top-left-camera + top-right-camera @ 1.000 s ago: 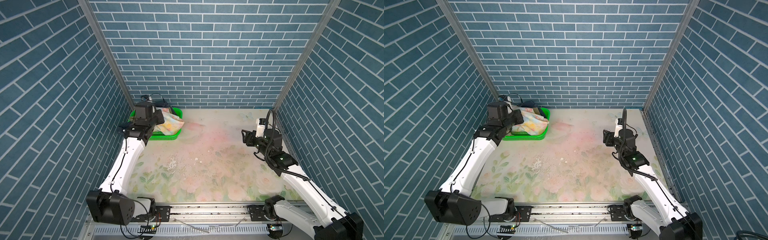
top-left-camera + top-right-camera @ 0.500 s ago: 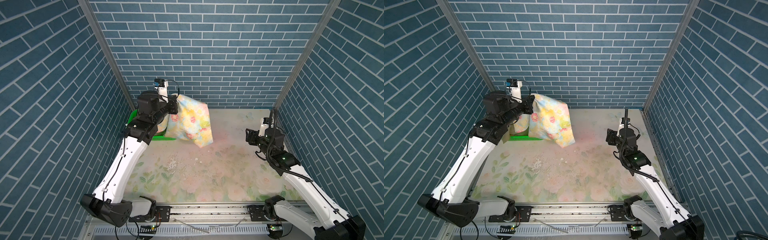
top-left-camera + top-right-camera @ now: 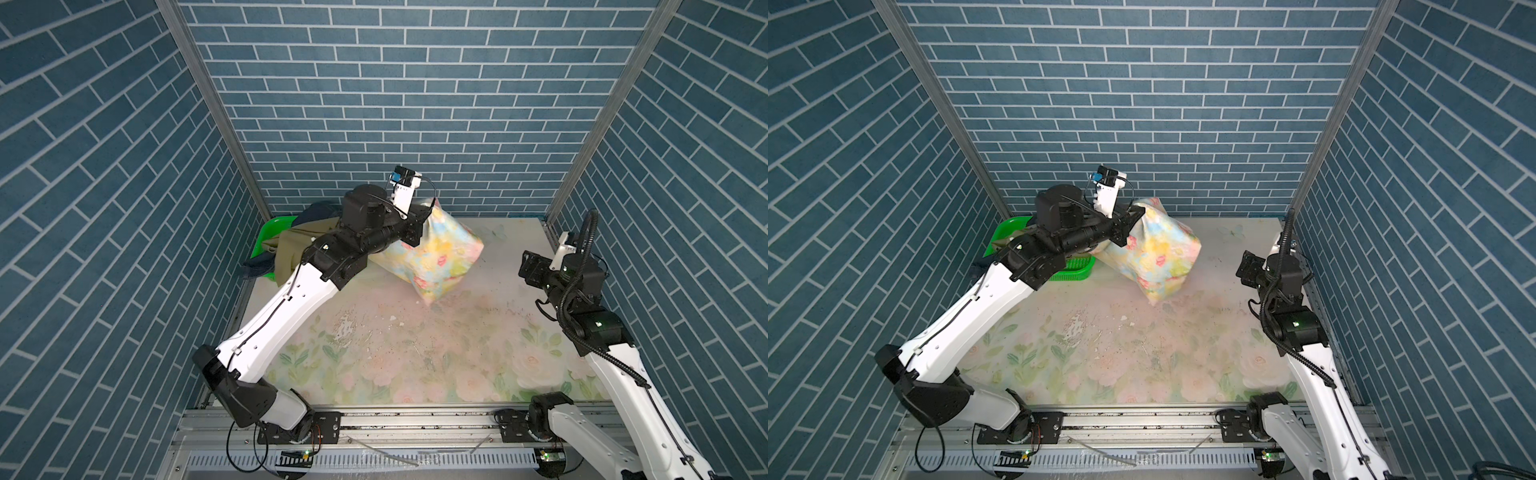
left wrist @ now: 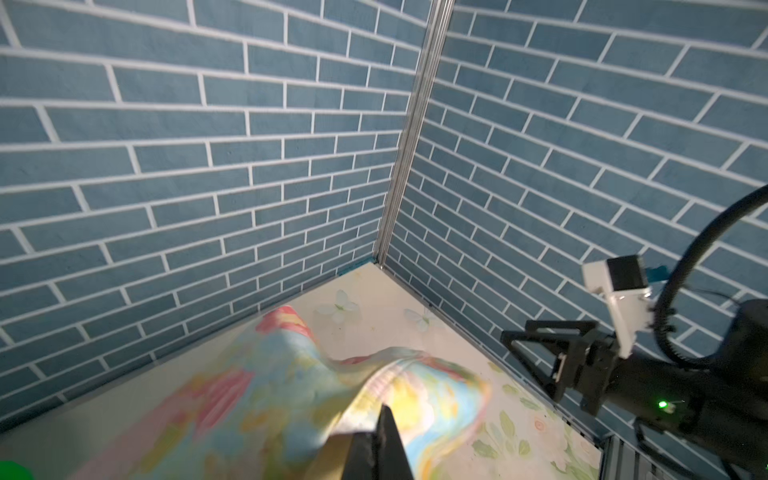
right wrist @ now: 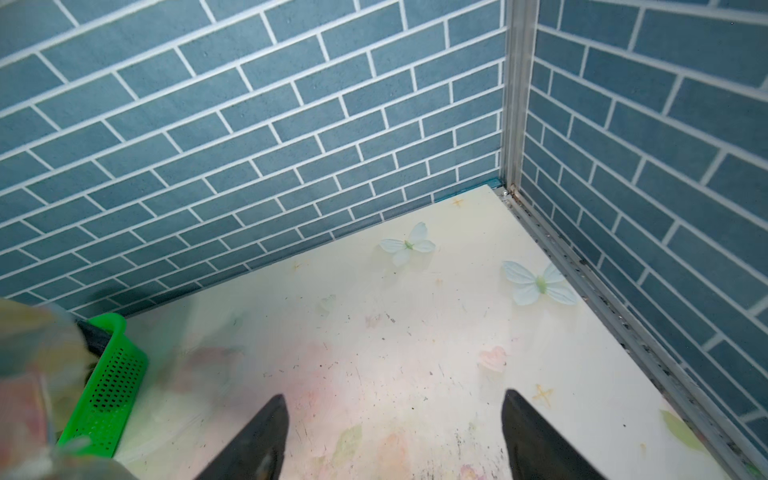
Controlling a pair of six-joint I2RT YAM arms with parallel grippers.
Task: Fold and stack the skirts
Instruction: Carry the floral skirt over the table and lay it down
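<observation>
- My left claw (image 3: 420, 222) is clamped on the top edge of the floral skirt (image 3: 432, 257), jaws pressed together with the cloth between them.
- In the left wrist view the dark fingertips (image 4: 384, 419) meet over the skirt's gathered band, and the cloth billows away from them, blurred.
- The floral skirt hangs in the air from that grip, over the far middle of the table (image 3: 415, 353), just to the right of the basket (image 3: 270, 232).
- Its low corner comes down close to the table; I cannot tell whether it touches.
- The green basket sits in the far left corner, partly behind my left arm in both top views.
- The khaki skirt (image 3: 291, 253) lies heaped in the basket and spills over its near side.
- The denim skirt (image 3: 255, 270) lies under the khaki one, with a dark edge hanging out on the left.
- My right claw (image 3: 525, 268) is held above the right side of the table, close to the right wall, well apart from the floral skirt and pointing towards it.
- Its jaws stand wide apart with nothing between them; in the right wrist view only bare table shows between the two black fingers (image 5: 266, 436).
- In that same view the basket and a blurred patch of floral skirt sit at the picture's edge.
</observation>
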